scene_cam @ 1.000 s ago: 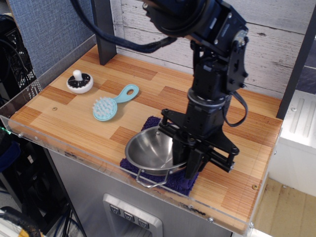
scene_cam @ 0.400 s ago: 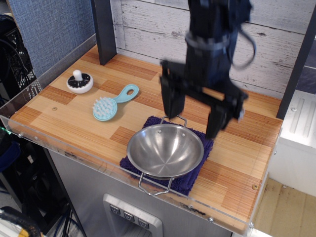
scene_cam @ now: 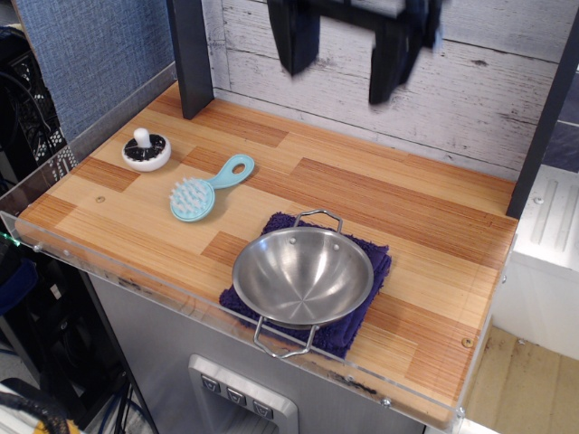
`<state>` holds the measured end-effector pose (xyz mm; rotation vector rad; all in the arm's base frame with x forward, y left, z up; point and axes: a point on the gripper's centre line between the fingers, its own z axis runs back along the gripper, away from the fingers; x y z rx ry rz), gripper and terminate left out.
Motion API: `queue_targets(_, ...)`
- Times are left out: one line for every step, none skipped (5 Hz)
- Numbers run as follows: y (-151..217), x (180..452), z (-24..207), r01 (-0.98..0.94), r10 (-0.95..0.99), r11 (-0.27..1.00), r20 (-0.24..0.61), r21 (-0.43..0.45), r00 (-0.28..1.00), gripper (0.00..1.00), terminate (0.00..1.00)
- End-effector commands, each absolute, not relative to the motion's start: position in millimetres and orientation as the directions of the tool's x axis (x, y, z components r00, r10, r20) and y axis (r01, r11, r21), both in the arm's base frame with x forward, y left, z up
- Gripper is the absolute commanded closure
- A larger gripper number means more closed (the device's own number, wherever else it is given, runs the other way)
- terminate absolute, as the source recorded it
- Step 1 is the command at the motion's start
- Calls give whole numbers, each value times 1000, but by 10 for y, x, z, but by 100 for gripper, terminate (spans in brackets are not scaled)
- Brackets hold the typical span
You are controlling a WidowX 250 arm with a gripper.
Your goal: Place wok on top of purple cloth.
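Note:
The shiny steel wok [scene_cam: 303, 276] with two wire loop handles rests upright on the dark purple cloth [scene_cam: 373, 267] near the table's front edge. The cloth shows around the wok's rim, mostly at the right and front. My gripper [scene_cam: 342, 54] is high above the table at the top of the frame, well above and behind the wok. Its two dark fingers [scene_cam: 294, 41] hang down wide apart with nothing between them. It is open and empty.
A light blue brush [scene_cam: 204, 190] lies left of the wok. A white and black round knob-topped object [scene_cam: 146, 152] sits at the far left. A dark post [scene_cam: 188, 54] stands at the back left. A clear plastic rail [scene_cam: 109, 267] edges the table's front.
The gripper let go of the wok, opened, and rose from beside the wok to the top of the frame. The wok settled flat on the cloth.

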<state>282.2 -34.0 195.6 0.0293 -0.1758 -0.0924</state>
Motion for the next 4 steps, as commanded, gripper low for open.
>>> queue_targets(-182,2713,2375,108,-108,994,239,14,965,0,0)
queue_targets(-182,2713,2375,108,-108,994,239,14,965,0,0)
queue_targets(-182,2713,2375,108,-108,994,239,14,965,0,0)
queue_targets(-182,2713,2375,108,-108,994,239,14,965,0,100)
